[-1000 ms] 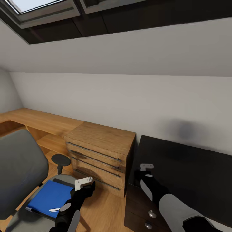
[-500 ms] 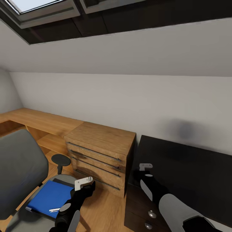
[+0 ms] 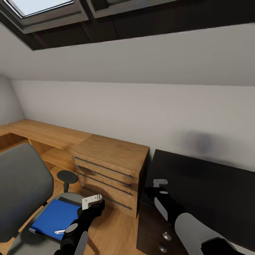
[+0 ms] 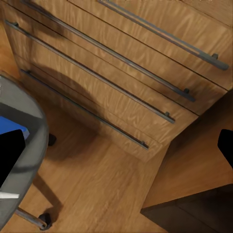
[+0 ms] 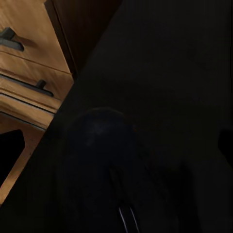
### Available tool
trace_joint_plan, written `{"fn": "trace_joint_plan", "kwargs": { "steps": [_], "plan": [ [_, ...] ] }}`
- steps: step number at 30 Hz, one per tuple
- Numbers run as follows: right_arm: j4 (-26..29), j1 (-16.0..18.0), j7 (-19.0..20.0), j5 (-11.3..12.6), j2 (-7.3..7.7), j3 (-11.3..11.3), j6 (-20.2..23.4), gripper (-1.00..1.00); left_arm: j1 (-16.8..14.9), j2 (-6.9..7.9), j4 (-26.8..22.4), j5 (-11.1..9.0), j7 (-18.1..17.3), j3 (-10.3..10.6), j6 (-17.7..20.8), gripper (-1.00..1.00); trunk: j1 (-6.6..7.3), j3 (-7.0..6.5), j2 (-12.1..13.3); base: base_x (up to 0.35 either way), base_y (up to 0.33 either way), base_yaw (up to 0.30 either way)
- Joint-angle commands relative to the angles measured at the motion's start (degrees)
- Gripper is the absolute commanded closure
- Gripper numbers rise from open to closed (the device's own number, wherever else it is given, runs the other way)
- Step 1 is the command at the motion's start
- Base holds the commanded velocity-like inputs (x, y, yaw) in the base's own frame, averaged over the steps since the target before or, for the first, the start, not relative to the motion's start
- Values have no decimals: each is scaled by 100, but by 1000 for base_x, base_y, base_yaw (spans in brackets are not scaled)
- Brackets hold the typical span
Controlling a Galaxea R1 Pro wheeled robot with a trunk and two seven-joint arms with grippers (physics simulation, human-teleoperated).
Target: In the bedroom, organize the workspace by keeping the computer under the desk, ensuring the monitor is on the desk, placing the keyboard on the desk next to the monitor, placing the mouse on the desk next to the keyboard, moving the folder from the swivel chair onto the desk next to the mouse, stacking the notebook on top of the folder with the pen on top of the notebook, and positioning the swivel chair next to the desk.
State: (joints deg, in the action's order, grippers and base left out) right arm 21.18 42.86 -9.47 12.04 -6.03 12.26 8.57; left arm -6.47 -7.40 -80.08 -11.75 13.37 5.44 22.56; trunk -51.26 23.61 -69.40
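The bright blue folder [image 3: 54, 216] lay flat on the grey padded seat of the swivel chair [image 3: 21, 184], with a thin white pen [image 3: 59, 231] resting on its near edge. From the head view the left gripper [image 3: 92, 200] hung just beside the folder's corner nearest the robot's middle, a little above it, over the wooden floor [image 3: 113, 230] between the chair and the light-wood chest of drawers [image 3: 109, 170]; so the folder lay outward from that claw, toward the robot's left, and lower. Its long axis seemed to run from side to side across the seat, roughly parallel to the backrest. The left arm was plainly the nearer one; the right gripper [image 3: 160, 183] hovered over the near corner of the glossy black desk [image 3: 205, 184], well apart from the chair. The left wrist view showed dark fingertips [image 4: 10, 150] at opposite edges, so the left claw looked spread wide and held nothing. For the right claw, I could not tell how far its fingers were apart, as its wrist view was nearly all dark desk top. The folder looked thin, stiff and smooth, the seat soft and rounded, the chest grained wood with long metal bar handles.
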Motion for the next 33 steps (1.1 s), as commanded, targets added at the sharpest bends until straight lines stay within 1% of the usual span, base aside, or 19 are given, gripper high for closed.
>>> {"fn": "trace_joint_plan", "kwargs": {
  "steps": [1,6,9,13,14,17,18,23,26,28,33],
  "plan": [
    [16,3,-49,53,5,49,28,-100,-3,2,-8,-59,51,9,20,-100,22,-12,38,0,0,0],
    [124,0,-65,53,5,49,-85,-100,-3,2,0,-56,51,9,20,-100,132,-102,238,0,0,0],
    [361,-16,-76,55,10,43,-120,-100,-3,2,1,-54,51,9,20,-100,198,-155,358,0,0,0],
    [733,-59,-85,69,11,41,-26,-100,-3,2,1,-50,51,9,20,-100,286,-227,519,0,0,0],
    [947,-128,-90,72,12,41,67,-100,-3,2,1,-49,51,9,20,-100,308,-245,559,0,0,0],
    [1311,-279,-94,74,13,40,266,-100,-3,2,1,-48,51,9,20,-100,374,-299,679,0,0,0],
    [1861,-507,-96,75,13,39,590,-100,-3,2,1,-47,51,9,20,-100,396,-317,719,0,0,0],
    [3061,-1051,-118,72,14,38,1285,-100,-3,2,1,-47,51,9,20,-100,506,-407,920,0,0,0],
    [3740,-1394,-134,71,12,36,1631,-100,-3,2,1,-50,51,9,20,-100,572,-461,1040,0,0,0],
    [4865,-1935,-150,108,13,30,2179,-100,-3,-1,8,-55,58,3,14,-100,615,-497,1120,0,0,0],
    [4924,-1959,-151,113,20,24,2215,-100,-3,7,3,-63,60,1,18,-100,725,-586,1321,-34,0,0]
  ]
}}
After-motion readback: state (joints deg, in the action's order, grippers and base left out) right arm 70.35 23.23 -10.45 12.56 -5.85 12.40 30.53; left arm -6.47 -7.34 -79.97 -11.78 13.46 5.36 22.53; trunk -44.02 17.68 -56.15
